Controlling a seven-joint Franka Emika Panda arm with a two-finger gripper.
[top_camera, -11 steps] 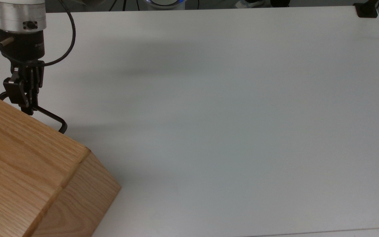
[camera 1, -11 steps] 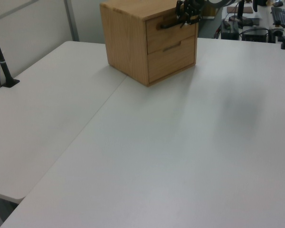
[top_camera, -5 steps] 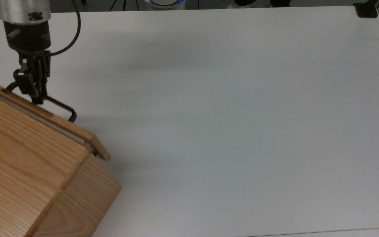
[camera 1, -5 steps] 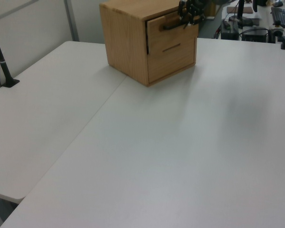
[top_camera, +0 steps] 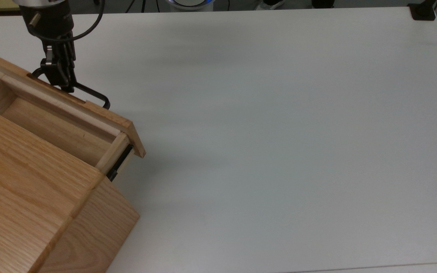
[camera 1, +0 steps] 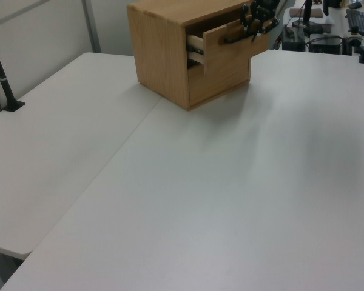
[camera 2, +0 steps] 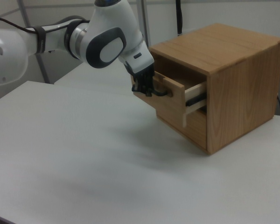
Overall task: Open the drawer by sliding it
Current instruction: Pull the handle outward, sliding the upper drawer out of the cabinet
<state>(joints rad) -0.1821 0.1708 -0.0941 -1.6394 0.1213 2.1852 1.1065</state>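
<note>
While seen from the top view's left: oak cabinet (top_camera: pixel 32 204) at the lower left corner of the white desk (top_camera: pixel 279 132); just above it, drawer (top_camera: pixel 51 117) slid partway out, hollow inside showing, black side rail (top_camera: pixel 120 163) bared at its right end. Further up, gripper (top_camera: pixel 61 77) reaching down, fingers clenched on the black bar handle (top_camera: pixel 93 94) at the front panel. Further right, bare desk surface. From the right view's left: white arm (camera 2: pixel 84 37) stretching across, gripper (camera 2: pixel 144 88) clamped to the handle, drawer (camera 2: pixel 177 100) jutting from the upper slot of the cabinet (camera 2: pixel 233 84).
</note>
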